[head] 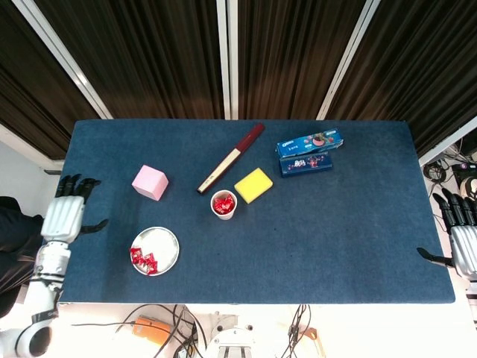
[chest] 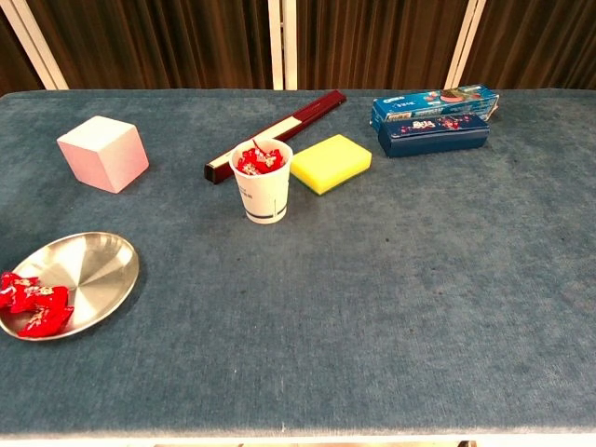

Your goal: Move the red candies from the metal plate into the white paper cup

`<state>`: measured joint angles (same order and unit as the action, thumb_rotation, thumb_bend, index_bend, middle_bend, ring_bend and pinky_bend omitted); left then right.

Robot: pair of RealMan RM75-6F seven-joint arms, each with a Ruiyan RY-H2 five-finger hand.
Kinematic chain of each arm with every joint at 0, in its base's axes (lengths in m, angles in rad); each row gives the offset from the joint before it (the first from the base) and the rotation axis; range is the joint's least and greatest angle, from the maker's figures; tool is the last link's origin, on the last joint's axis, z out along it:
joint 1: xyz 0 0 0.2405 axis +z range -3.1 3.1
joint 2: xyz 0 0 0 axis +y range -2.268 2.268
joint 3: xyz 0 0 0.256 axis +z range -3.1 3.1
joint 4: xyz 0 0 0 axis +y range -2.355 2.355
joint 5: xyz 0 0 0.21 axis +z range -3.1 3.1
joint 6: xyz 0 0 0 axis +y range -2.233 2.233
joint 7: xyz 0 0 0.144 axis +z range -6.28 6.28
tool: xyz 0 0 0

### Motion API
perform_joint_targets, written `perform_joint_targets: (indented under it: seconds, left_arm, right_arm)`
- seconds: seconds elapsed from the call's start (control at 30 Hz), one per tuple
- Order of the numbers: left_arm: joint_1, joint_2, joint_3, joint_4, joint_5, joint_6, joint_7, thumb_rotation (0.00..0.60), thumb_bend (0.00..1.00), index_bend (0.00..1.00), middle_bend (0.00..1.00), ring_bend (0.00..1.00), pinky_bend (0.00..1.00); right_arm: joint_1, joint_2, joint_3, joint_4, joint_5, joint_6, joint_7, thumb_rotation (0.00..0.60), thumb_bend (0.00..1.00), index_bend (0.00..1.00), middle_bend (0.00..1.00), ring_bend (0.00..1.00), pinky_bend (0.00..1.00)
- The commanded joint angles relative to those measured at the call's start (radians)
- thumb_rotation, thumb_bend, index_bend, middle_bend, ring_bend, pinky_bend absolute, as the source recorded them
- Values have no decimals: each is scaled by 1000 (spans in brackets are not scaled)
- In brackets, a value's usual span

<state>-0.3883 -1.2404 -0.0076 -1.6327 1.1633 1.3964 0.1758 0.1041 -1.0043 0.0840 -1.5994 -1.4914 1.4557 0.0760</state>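
Some red candies (chest: 33,308) lie at the lower left of the chest view, on the near edge of the metal plate (chest: 93,270). My left hand (head: 65,215) is moving over the left edge of the worktop (chest: 391,307), fingers apart, holding nothing. I should reach down, pinch just one candy softly, and lift it straight up. Farther back, the white paper cup (chest: 264,191) stands upright with candies inside. My right hand (head: 462,242) rests far right, empty too.
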Motion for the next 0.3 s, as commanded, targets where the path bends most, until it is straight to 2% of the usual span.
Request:
perform_joint_targets:
  seconds: [0.03,0.17,0.3]
  left_arm:
    - [104,45,66,44,64,86,-72,600,92,172,109,1,1]
    - [193,77,110,49,133,159,-141,600,92,172,109,1,0]
    - [263,90,129,38,172,224,-166,600,92,172,109,1,0]
  right_arm:
    - [-4,-14,-7,16,-24,17,13,600,16,0,0,0,0]
    - [-11,-10,-32,23,-71,29,50,600,16,0,0,0,0]
    - [-27,-24,-36,28,-84,65,55,600,17,0,0,0,0]
